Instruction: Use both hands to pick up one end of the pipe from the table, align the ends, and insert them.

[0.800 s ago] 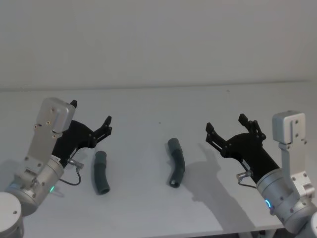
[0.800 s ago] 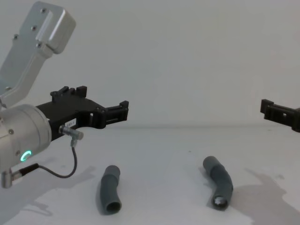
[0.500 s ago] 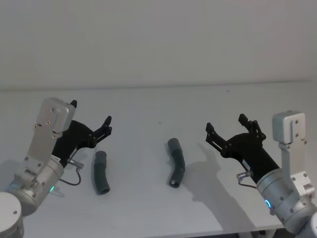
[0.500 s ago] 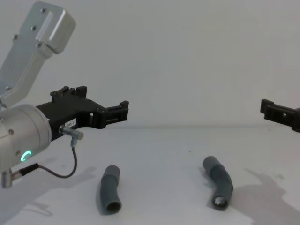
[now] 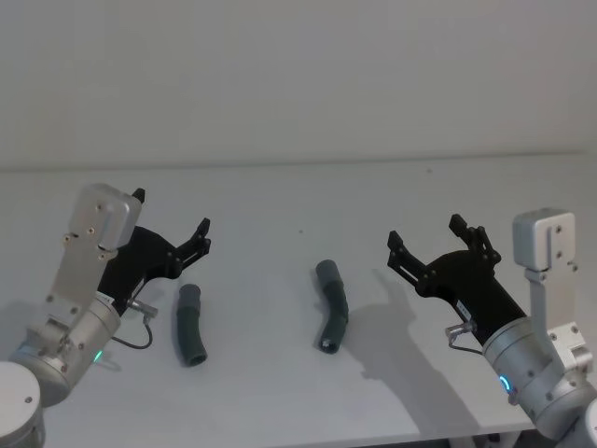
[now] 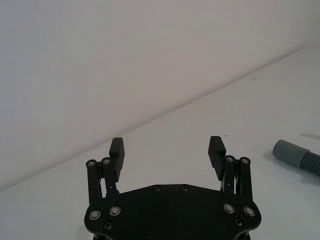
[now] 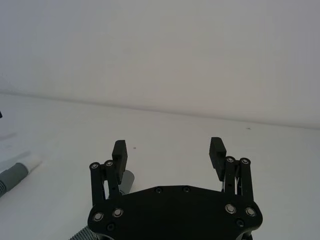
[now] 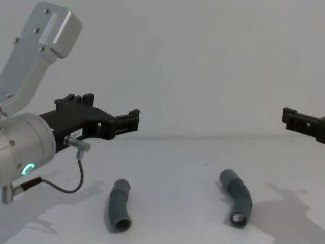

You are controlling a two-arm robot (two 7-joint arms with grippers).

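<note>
Two dark grey ribbed pieces of the pipe lie apart on the white table. The left piece shows an open mouth at its near end. The right piece is bent, with a pale tip at its near end. My left gripper hovers open just behind the left piece, holding nothing. My right gripper hovers open to the right of the right piece, also holding nothing. A smooth grey cuff appears in the left wrist view, and a pale-tipped hose end in the right wrist view.
A plain white wall rises behind the table's far edge. The table's front edge runs close below the pieces. A thin black cable loops under the left wrist.
</note>
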